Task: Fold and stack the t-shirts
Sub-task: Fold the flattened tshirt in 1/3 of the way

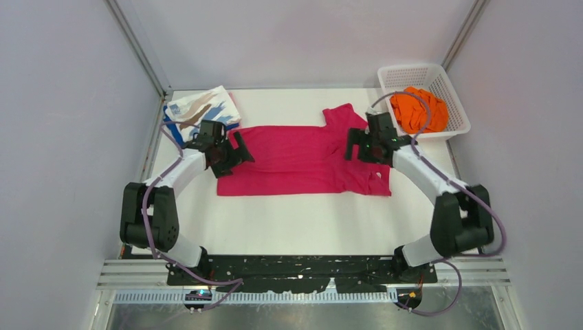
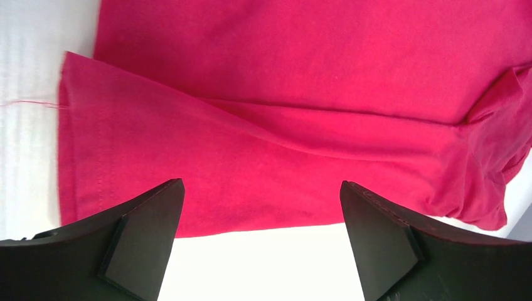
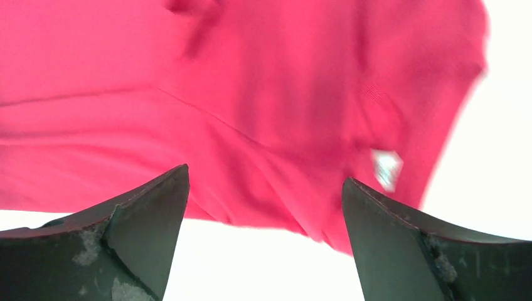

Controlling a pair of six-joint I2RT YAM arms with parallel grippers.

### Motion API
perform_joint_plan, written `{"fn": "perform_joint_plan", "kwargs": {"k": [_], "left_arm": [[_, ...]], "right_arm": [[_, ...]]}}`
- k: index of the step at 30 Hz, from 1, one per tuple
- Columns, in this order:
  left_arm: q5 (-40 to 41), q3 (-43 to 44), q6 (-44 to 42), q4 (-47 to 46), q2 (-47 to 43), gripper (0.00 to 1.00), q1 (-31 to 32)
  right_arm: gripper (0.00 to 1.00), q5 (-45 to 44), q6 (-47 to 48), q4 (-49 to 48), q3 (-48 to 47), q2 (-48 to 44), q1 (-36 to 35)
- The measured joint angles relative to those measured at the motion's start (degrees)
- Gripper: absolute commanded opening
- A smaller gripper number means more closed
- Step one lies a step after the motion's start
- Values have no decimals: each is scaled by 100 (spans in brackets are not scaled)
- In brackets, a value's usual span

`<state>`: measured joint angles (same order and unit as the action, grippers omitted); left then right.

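A magenta t-shirt (image 1: 302, 161) lies spread sideways across the middle of the white table, partly folded lengthwise, one sleeve sticking up at the back right. My left gripper (image 1: 237, 155) hovers open over its left hem end; the left wrist view shows the shirt (image 2: 282, 94) beyond the open left gripper (image 2: 261, 184). My right gripper (image 1: 352, 146) is open over the collar end. In the right wrist view the shirt (image 3: 251, 94) and its white neck label (image 3: 386, 168) lie past the open right gripper (image 3: 266, 174). Neither holds cloth.
A folded white t-shirt with brown and blue streaks (image 1: 203, 110) lies at the back left, a blue edge showing under it. A white lattice basket (image 1: 454, 96) at the back right holds a crumpled orange t-shirt (image 1: 418, 110). Grey walls enclose the table.
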<state>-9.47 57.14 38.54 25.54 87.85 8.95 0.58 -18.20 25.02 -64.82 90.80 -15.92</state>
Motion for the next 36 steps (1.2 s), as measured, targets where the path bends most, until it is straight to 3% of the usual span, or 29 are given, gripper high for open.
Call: {"fn": "perform_joint_plan", "kwargs": {"k": [4, 7, 14, 25, 29, 31, 36], "left_arm": [[-164, -42, 20, -153, 111, 100, 76], [-225, -66, 22, -291, 269, 100, 81], [-229, -138, 24, -378, 638, 100, 81], [-94, -149, 22, -391, 748, 100, 81], [-59, -144, 24, -391, 758, 100, 79], [-55, -136, 26, -387, 767, 100, 76], [-66, -105, 52, -378, 804, 99, 39]], "right_arm": [[88, -481, -177, 459, 1327, -1574, 455], [80, -649, -356, 715, 1967, -2072, 872], [72, -525, -603, 761, 2664, -2227, 1257], [59, -389, -855, -212, 2889, -1729, 1443], [24, -400, -907, -343, 2973, -1563, 1685], [15, -391, -942, -420, 2979, -1513, 1818], [13, -374, -981, -433, 2979, -1497, 1982]]}}
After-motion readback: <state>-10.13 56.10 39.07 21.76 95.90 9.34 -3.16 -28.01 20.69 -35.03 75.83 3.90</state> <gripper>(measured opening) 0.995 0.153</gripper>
